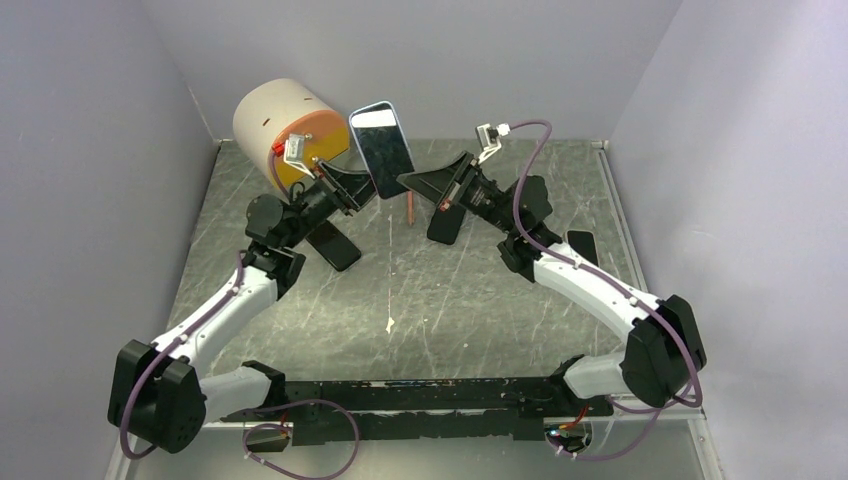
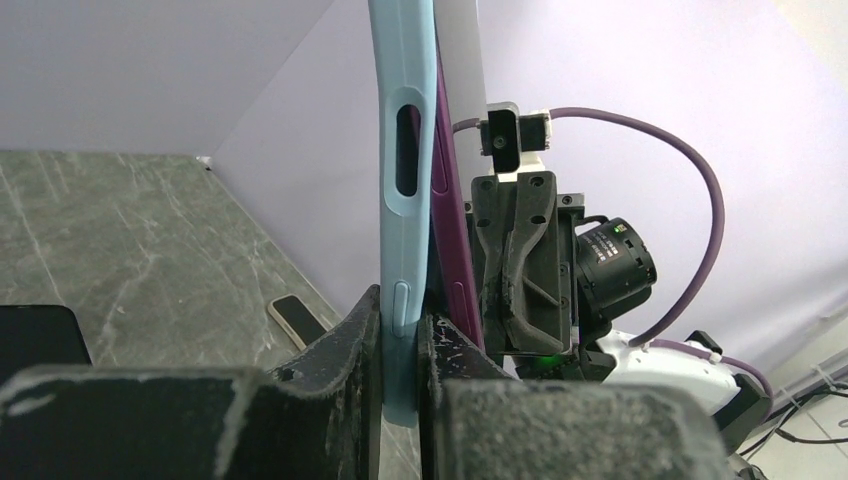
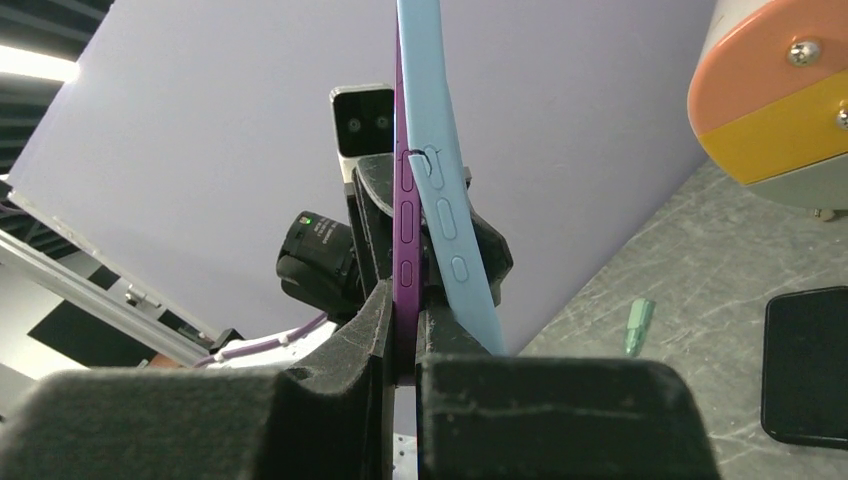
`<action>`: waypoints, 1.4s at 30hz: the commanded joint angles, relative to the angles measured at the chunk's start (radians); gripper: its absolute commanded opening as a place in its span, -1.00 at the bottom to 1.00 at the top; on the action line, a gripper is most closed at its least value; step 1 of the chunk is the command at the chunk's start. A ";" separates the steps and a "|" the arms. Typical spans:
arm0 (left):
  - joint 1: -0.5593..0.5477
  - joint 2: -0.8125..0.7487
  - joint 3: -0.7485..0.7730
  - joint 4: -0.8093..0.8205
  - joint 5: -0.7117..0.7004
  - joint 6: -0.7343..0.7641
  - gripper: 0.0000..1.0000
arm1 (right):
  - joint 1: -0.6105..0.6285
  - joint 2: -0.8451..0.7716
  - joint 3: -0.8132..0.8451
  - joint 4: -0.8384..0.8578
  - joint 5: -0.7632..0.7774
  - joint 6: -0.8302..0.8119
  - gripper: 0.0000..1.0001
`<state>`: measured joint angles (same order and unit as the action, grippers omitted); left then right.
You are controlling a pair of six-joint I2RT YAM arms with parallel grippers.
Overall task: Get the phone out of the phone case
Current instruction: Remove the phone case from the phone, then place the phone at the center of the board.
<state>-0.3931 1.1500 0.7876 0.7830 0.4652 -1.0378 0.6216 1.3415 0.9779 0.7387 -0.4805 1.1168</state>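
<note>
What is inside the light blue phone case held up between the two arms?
A purple phone, with one long edge standing apart from the case. The phone's back is hidden behind the case.

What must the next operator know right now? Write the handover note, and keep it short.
Left gripper: shut on the edge of the blue case.
Right gripper: shut on the purple phone.
Where: both are held upright in the air above the table, between the arms.
Done: case bent partly away from the phone's edge.
Left: phone not yet out. Probably draw the grippers apart until it comes free.
</note>
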 commanded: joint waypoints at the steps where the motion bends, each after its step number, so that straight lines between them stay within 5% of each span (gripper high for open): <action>1: 0.054 -0.027 0.053 0.078 -0.122 0.004 -0.95 | 0.014 -0.058 -0.030 -0.053 -0.115 -0.062 -1.00; 6: 0.102 -0.039 0.047 0.057 -0.146 0.031 -0.95 | 0.008 -0.077 -0.056 -0.075 -0.137 -0.074 -1.00; 16: 0.107 -0.109 0.085 -0.227 -0.185 0.413 -0.95 | 0.002 -0.129 -0.047 -0.169 -0.138 -0.125 -1.00; 23: 0.106 -0.163 0.066 -0.302 -0.279 0.506 -0.95 | 0.000 -0.121 -0.046 -0.152 -0.146 -0.109 -1.00; 33: 0.114 -0.214 0.053 -0.499 -0.400 0.483 -0.95 | -0.076 -0.158 -0.081 -0.251 -0.148 -0.175 -1.00; 42: 0.147 -0.328 -0.072 -0.694 -0.226 0.368 -0.95 | -0.350 -0.226 -0.196 -0.445 -0.125 -0.294 -1.00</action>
<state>-0.2558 0.8768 0.7628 0.1562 0.1383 -0.6083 0.3744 1.1542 0.8093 0.2951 -0.6212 0.8841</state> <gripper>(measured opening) 0.162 0.076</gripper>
